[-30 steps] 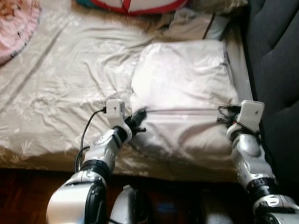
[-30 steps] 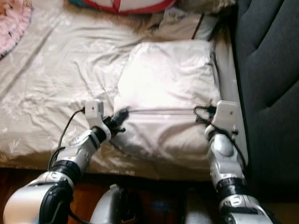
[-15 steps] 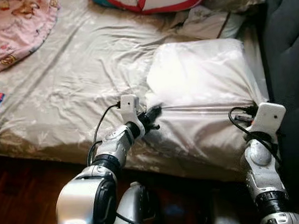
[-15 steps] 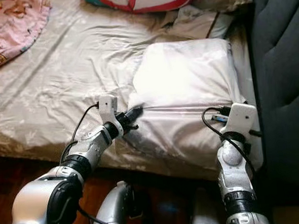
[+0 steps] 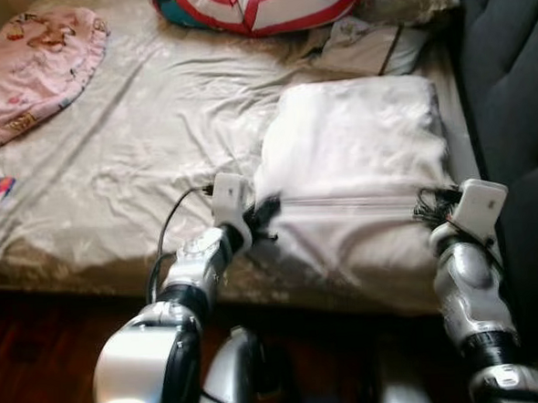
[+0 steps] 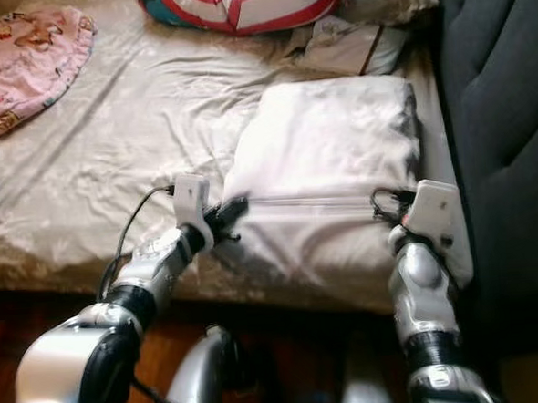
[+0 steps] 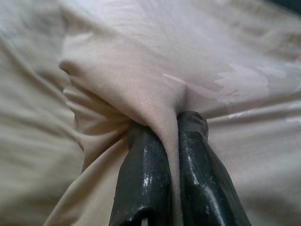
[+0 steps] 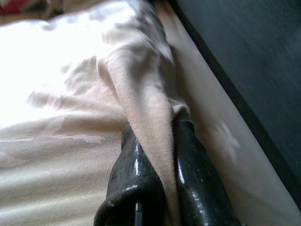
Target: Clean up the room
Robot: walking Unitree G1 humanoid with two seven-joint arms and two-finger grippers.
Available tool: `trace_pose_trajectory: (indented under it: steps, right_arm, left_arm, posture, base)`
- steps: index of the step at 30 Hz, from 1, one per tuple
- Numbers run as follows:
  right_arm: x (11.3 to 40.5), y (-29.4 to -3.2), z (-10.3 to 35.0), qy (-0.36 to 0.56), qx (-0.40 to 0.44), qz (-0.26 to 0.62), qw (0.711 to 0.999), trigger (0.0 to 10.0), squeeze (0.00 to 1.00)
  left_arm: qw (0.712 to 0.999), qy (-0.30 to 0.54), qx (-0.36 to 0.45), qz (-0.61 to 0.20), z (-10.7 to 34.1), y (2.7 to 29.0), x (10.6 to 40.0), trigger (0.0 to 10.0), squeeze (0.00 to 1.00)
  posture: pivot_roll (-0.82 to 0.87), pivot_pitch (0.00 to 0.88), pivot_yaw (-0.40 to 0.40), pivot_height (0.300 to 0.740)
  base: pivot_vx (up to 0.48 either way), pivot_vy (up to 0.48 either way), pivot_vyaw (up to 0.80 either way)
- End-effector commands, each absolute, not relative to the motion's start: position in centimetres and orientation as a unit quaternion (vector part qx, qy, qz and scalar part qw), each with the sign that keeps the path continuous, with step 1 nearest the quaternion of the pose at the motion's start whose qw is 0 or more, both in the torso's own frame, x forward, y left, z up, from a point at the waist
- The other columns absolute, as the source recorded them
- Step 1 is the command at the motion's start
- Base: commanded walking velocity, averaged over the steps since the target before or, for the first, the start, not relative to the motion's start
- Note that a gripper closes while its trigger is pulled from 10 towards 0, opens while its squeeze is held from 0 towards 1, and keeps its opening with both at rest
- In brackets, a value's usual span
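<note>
Compared with half a second earlier, the whole view had been shifted a bit, while the pillow was kept on the bed (image 5: 112,174) by the dark headboard (image 5: 513,77). Its left edge was pinched tight in the left gripper (image 7: 170,123). The right edge was clamped the same way in the right gripper (image 8: 155,123), fingers (image 8: 134,160) nearly closed on fabric.

The pale cream pillow lies flat on the bed's right side, its left and right sides pinched.
</note>
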State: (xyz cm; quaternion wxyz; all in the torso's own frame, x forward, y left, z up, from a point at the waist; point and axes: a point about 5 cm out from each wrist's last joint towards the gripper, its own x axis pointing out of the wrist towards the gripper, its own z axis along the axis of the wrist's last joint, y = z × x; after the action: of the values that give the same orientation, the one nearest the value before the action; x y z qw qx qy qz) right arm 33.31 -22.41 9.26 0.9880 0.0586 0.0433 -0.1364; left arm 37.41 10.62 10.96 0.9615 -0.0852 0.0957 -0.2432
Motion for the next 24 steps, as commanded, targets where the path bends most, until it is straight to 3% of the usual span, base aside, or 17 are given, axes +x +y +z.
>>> trace_pose_trajectory:
  steps: [1, 12, 24]
  right_arm:
    - [33.7, -24.2, 11.7, -0.015, 0.053, -0.174, 0.983, 10.0, 0.0]
    - [34.5, -24.3, 11.7, 0.0, 0.075, -0.159, 0.984, 10.0, 0.0]
    - [34.1, -23.5, 10.3, 0.02, 0.076, -0.15, 0.986, 10.0, 0.0]
  left_arm:
    - [0.983, 0.044, -0.07, -0.165, 12.5, 15.3, 38.0, 10.0, 0.0]
    - [0.986, 0.041, -0.057, -0.149, 12.2, 15.9, 37.8, 10.0, 0.0]
    - [0.987, 0.053, -0.058, -0.139, 10.9, 16.1, 37.1, 10.0, 0.0]
  posture:
    - [-0.18, 0.144, 0.081, 0.671]
    - [-0.17, 0.137, 0.067, 0.74]
    - [-0.17, 0.136, 0.062, 0.74]
  base:
    - [0.0, 0.0, 0.0]
    - [0.0, 0.0, 0.0]
    - [0.0, 0.0, 0.0]
